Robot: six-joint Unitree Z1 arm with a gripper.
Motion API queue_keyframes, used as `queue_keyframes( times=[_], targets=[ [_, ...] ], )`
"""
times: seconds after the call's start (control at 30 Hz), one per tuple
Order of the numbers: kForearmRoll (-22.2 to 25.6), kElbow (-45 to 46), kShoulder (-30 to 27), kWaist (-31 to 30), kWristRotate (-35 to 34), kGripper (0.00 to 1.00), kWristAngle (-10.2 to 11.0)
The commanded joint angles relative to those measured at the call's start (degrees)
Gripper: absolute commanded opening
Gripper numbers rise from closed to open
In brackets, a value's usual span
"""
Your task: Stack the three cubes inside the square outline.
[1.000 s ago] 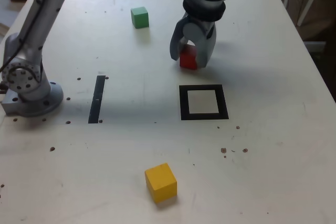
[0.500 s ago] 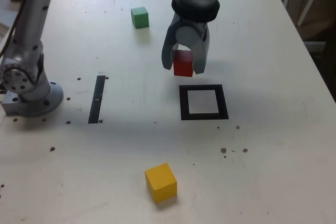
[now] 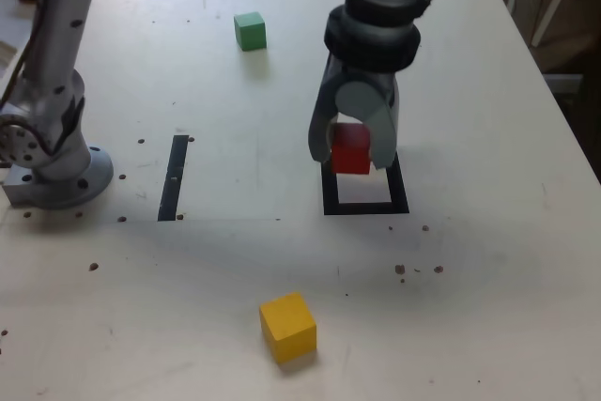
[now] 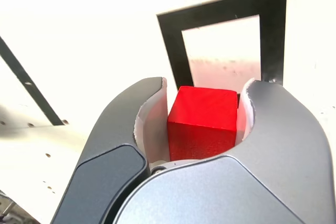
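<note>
My gripper (image 3: 352, 159) is shut on the red cube (image 3: 351, 148) and holds it in the air over the far edge of the square outline (image 3: 364, 204). The wrist view shows the red cube (image 4: 202, 121) clamped between both fingers, with the square outline (image 4: 172, 45) and its pale centre just beyond it. The green cube (image 3: 250, 31) sits on the table at the far side, to the exterior view's left of my gripper. The yellow cube (image 3: 287, 326) lies near the front edge.
The arm's grey base (image 3: 52, 161) stands at the exterior view's left. A narrow black strip (image 3: 174, 177) lies between the base and the square outline. Small dark specks dot the white table (image 3: 488, 260).
My gripper has lifted the red cube off the table and carried it toward the front, from behind the outline to above its far edge.
</note>
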Motion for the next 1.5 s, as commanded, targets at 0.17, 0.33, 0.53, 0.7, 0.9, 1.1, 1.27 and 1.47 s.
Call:
queue_keyframes(
  times=[0.17,0.33,0.53,0.7,0.9,1.1,1.27,1.47],
  targets=[
    [0.3,-1.1,2.2,0.0,-0.5,0.24,-0.2],
    [0.2,-1.1,3.5,1.0,-0.5,0.24,-0.2],
    [0.1,-1.3,4.9,2.9,-0.1,0.24,-0.3],
    [0.0,-1.8,5.4,3.4,0.0,0.24,-0.3],
    [-0.5,-1.8,6.0,3.4,0.1,0.25,-0.4],
    [-0.7,-0.8,6.8,4.0,0.5,0.45,-1.0],
    [-1.3,-0.5,6.9,4.6,1.4,0.88,-1.3],
    [-2.1,-0.7,5.8,4.6,1.7,1.0,-1.2]
  ],
)
